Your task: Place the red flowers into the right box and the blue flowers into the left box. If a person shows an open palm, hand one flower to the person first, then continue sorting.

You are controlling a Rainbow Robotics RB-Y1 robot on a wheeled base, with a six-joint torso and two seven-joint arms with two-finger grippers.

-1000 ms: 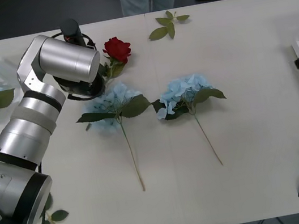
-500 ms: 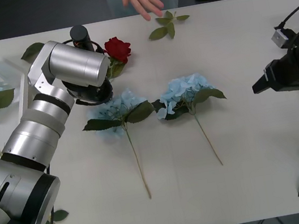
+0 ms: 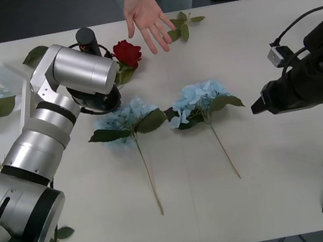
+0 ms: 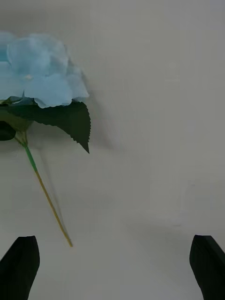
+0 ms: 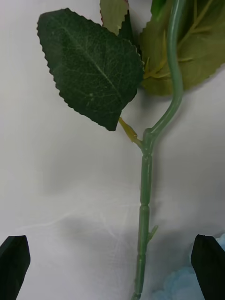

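The red rose [image 3: 127,53] lies at the far side, left of the person's open palm [image 3: 146,13]; hand it over first. Close squarely on the stem [image 5: 146,187], clear of leaves. The left gripper [image 5: 112,267] hovers spread astride it, empty; the right gripper [image 4: 112,262] is apart, empty
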